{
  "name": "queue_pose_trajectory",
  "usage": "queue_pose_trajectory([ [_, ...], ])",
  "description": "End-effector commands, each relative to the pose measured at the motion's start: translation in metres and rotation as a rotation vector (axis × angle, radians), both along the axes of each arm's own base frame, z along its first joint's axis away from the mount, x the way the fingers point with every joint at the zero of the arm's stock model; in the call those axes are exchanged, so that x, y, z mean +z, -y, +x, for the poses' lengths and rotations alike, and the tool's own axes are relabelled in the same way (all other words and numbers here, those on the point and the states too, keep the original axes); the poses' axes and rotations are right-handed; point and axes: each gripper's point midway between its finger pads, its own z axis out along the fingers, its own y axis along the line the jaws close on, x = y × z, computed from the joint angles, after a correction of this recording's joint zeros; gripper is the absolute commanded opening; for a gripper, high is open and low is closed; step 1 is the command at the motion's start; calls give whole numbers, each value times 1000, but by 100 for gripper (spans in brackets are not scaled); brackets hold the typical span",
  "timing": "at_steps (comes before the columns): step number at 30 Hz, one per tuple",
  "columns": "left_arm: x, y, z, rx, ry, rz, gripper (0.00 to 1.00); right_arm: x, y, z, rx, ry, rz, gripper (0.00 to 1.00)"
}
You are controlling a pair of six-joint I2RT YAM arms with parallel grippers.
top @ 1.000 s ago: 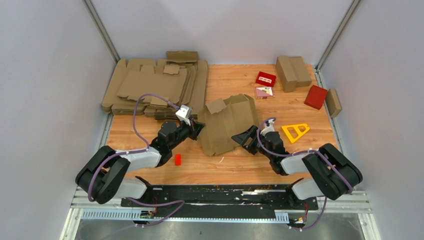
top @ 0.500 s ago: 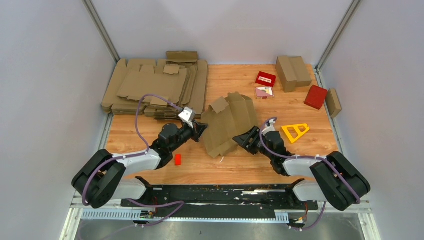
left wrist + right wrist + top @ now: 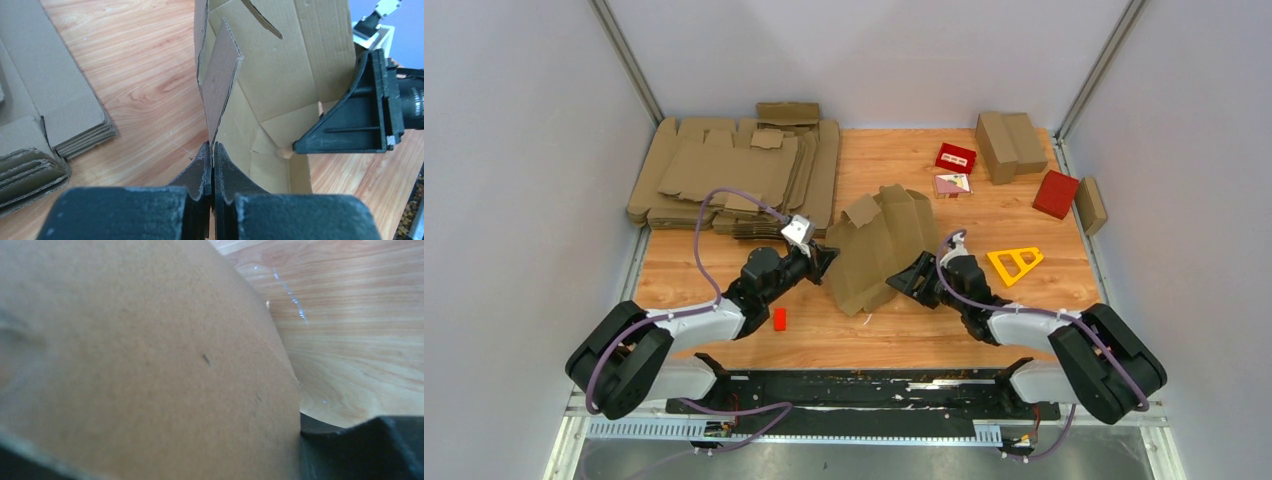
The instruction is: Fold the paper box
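The paper box (image 3: 879,250) is a brown cardboard blank, held up off the table and bowed between both grippers. My left gripper (image 3: 824,258) is shut on its left edge. In the left wrist view the jaws (image 3: 212,150) pinch a thin flap of the box (image 3: 280,65), with my right gripper (image 3: 360,115) at the box's far side. My right gripper (image 3: 916,274) is at the box's lower right edge and is part open. In the right wrist view the cardboard (image 3: 140,360) fills the left and middle, and dark fingers show in both lower corners.
A stack of flat cardboard blanks (image 3: 734,175) lies at the back left. Folded brown boxes (image 3: 1009,145), red boxes (image 3: 1056,193) and a yellow triangular frame (image 3: 1014,263) are at the right. A small red block (image 3: 779,319) lies near the left arm.
My right gripper has barely moved. The box has risen more upright and bowed more. My left gripper shifted slightly up and right.
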Motion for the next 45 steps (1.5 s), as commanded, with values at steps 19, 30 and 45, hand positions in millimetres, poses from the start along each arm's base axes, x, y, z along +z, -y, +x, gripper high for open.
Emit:
queue_pose_trajectory([
  [19,38,-12,-14,-166,-71,-420,0,18,-4,-2,-67,-98,95,95],
  [30,62,-9,-24,-233,-75,-504,0,2,1,1,-97,-89,98,95],
  [45,66,-2,-29,-300,-88,-527,0,34,-2,9,-96,-1,207,76],
])
